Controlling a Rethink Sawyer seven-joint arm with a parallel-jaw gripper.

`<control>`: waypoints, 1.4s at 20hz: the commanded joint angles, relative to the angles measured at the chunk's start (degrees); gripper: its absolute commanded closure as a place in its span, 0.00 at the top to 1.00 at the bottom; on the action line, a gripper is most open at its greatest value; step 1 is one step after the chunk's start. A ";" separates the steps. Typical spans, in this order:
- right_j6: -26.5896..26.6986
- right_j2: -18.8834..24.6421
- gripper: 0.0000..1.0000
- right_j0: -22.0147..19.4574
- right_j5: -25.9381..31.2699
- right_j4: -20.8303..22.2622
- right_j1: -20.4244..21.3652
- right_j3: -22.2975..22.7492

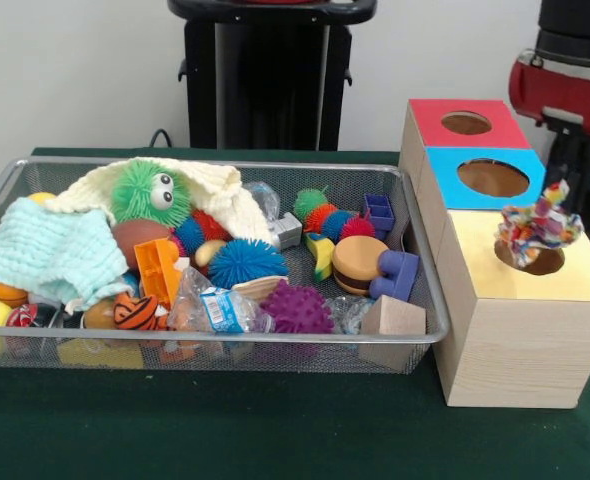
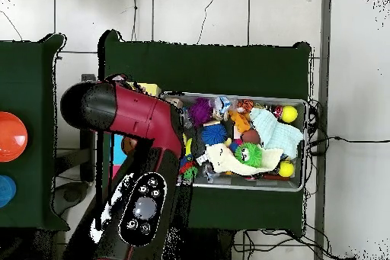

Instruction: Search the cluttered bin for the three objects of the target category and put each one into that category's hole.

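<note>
From the front, a confetti-patched lump (image 1: 538, 228) hangs from the gripper just above the hole (image 1: 531, 257) in the yellow-topped box (image 1: 515, 330), roughly over the middle of the opening. The box stands on the green counter (image 1: 275, 430) just right of the wire bin (image 1: 395, 345). The bin is crowded with spiky balls, a pale blue cloth (image 1: 50, 255), a green fuzzy toy with eyes (image 1: 150, 192) and a clear wrapper with a blue label (image 1: 220, 308). No other confetti lump shows in it; any left are probably buried under the cloths.

The end effector shows at the right, holding the lump; a red and black part of the arm (image 1: 565, 85) appears at the upper right, above and behind the boxes.

To finish this step well, the lump should be dropped squarely over the opening so it falls through rather than perching on the edge.

From overhead, the arm (image 2: 129, 112) covers the boxes beside the bin (image 2: 297, 184), so the lump and the hole are hidden there. The end effector seems to lie beneath the arm's bulk, and it is closed on the lump.
</note>
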State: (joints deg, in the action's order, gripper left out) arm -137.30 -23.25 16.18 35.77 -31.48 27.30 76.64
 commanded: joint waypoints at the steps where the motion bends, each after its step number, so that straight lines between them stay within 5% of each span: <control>1: -7.38 10.25 0.00 -2.97 -6.24 -2.71 -1.77 2.39; 12: 1.18 22.27 0.00 -12.57 -17.61 2.06 4.21 17.72; 22: -0.72 22.84 0.00 -14.63 -16.56 6.75 7.19 22.60; 28: -7.47 18.91 0.00 -9.81 -13.68 5.35 10.52 25.45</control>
State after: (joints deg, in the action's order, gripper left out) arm -137.30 -7.03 3.56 19.48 -27.84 34.95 93.71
